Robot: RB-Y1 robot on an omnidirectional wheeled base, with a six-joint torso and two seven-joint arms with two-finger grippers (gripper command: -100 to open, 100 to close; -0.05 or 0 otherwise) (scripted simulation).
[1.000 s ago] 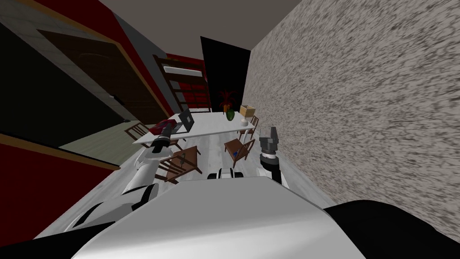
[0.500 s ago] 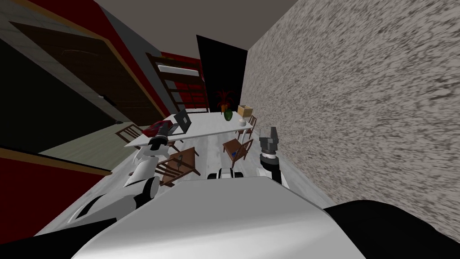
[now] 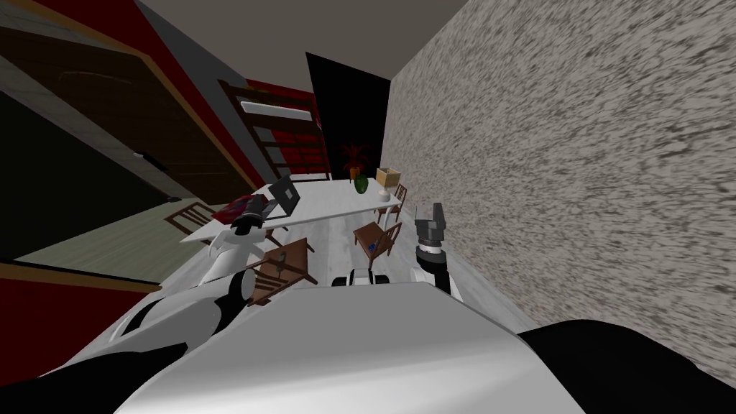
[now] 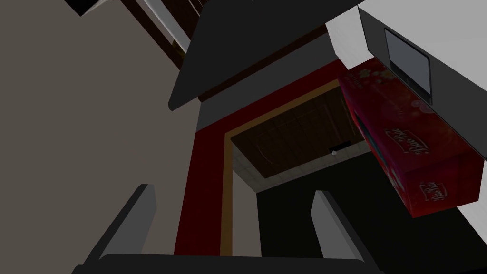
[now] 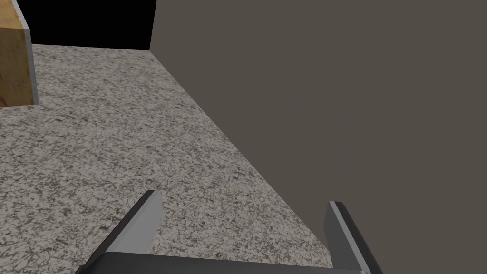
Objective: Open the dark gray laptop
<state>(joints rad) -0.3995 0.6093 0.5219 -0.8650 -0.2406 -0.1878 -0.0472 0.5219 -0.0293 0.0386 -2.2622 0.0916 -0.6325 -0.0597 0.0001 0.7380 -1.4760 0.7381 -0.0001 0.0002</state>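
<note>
Two risks stand out on the white table (image 3: 338, 203). The dark grey laptop (image 3: 282, 195), toward its left end with the lid already part raised, could slide or tip back under too hard a push. The red box (image 4: 413, 152) just beside it could get knocked. The left gripper (image 4: 233, 190) hovers near, fingers apart, touching nothing. The right gripper (image 5: 242, 199), far right, is spread and empty.
</note>
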